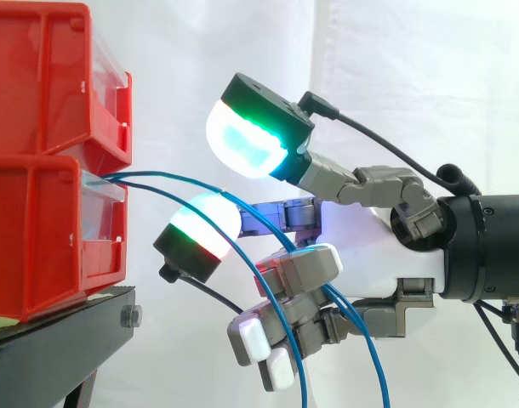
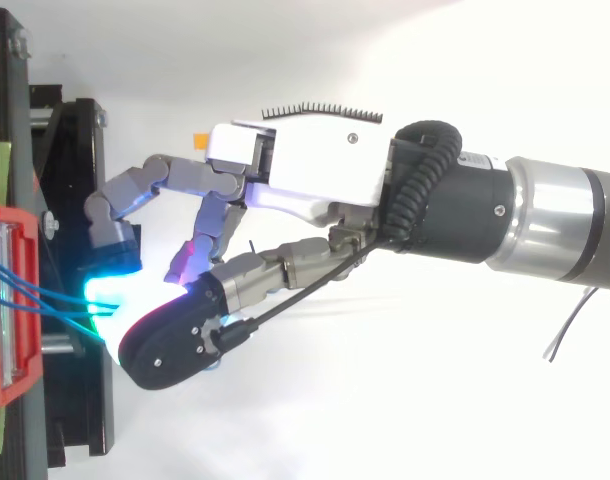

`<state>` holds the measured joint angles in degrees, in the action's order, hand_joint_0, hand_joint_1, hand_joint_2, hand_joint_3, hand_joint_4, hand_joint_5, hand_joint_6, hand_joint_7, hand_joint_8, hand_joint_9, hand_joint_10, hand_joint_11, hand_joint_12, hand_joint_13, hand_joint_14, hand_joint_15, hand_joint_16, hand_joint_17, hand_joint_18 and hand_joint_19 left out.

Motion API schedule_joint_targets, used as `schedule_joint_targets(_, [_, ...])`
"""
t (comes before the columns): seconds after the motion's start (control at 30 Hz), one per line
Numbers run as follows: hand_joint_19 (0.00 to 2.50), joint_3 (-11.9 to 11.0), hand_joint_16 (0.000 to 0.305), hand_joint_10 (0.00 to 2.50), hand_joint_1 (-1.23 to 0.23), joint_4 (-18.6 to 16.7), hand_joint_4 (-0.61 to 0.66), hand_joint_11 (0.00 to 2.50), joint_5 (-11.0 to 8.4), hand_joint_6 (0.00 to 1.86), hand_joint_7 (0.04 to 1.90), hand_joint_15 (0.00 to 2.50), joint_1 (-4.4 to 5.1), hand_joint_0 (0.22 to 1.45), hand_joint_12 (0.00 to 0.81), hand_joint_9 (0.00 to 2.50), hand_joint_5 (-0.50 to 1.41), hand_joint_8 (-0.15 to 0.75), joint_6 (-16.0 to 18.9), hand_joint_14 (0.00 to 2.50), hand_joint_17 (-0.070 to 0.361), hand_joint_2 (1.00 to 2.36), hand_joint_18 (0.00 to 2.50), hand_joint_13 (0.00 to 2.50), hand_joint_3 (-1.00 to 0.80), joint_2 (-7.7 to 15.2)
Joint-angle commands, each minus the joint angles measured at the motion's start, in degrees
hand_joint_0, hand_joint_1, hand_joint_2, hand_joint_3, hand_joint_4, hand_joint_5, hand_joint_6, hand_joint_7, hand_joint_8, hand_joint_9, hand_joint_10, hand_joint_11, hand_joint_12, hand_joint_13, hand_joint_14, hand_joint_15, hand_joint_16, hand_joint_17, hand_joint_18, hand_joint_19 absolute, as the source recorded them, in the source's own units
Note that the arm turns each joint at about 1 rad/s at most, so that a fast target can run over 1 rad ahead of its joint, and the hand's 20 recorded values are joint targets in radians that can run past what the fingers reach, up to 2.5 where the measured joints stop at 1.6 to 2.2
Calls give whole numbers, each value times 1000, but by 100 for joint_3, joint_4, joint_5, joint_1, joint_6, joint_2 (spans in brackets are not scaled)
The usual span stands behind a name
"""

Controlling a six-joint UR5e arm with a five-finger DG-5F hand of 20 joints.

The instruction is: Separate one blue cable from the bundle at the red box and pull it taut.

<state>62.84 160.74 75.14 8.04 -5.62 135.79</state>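
Several thin blue cables [image 1: 170,177] leave the slot between the stacked red bins [image 1: 38,238] and arc right, then drop past the hand's lower fingers. The hand [image 1: 366,246] comes in from the right. One glowing white-cyan pad [image 1: 242,140] hovers above the cables, and a second white-green-red pad [image 1: 207,223] sits just below them. The pads stand apart and the cables run through the gap unpinched. The lower fingers curl downward behind the hanging cables. From above, the cables [image 2: 45,292] run from the red box [image 2: 0,330] into the cyan glow at the hand [image 2: 305,160].
The bins rest on a black stand [image 1: 64,331] at the left, with a bolt on its front edge. A white curtain hangs behind. To the right of the bins, only the arm and the hanging cables occupy the space.
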Motion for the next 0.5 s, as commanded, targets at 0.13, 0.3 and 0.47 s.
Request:
schedule_joint_targets(0.13, [703,0,43,33,-552,1,-19,1342,0,742,1251,625,5,632,372,1428,-103,280,0,24,96,1000,972,1098,-500,0])
schedule_joint_targets(0.3, [705,0,43,33,-650,-7,-12,1360,0,719,1284,640,5,632,379,1386,-103,295,0,23,97,1009,969,1088,-390,0])
schedule_joint_targets(0.47, [699,0,45,32,-760,1,12,1358,-17,760,1272,633,5,630,386,1334,-132,306,0,22,101,1015,960,1071,-300,0])
